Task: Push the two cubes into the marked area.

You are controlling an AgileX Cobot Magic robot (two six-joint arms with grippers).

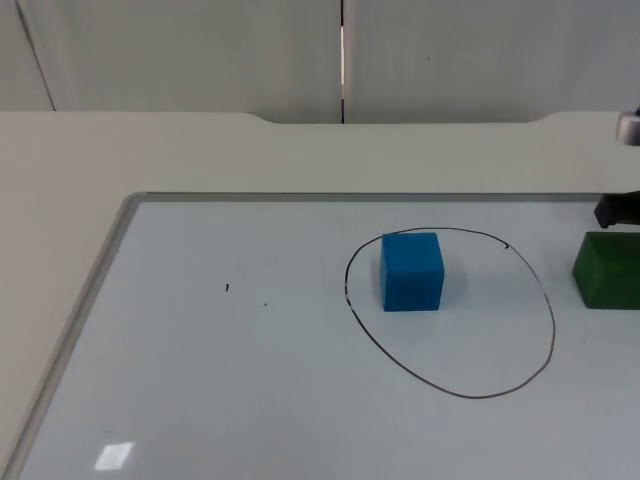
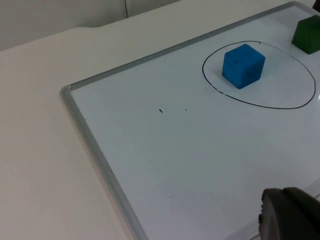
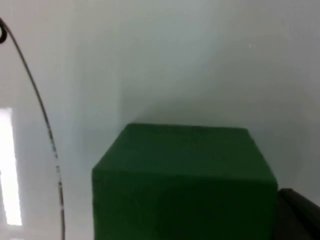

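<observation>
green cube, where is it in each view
Top view: green cube at the right edge, outside the drawn ring.
Left wrist view: green cube beyond the ring, past the blue cube.
Right wrist view: green cube close up.
Shared landmark: the ring.

Lab bench | whiteboard [image 1: 250, 400] on white table [image 1: 60, 170] | grey partition wall [image 1: 200, 50] behind
</observation>
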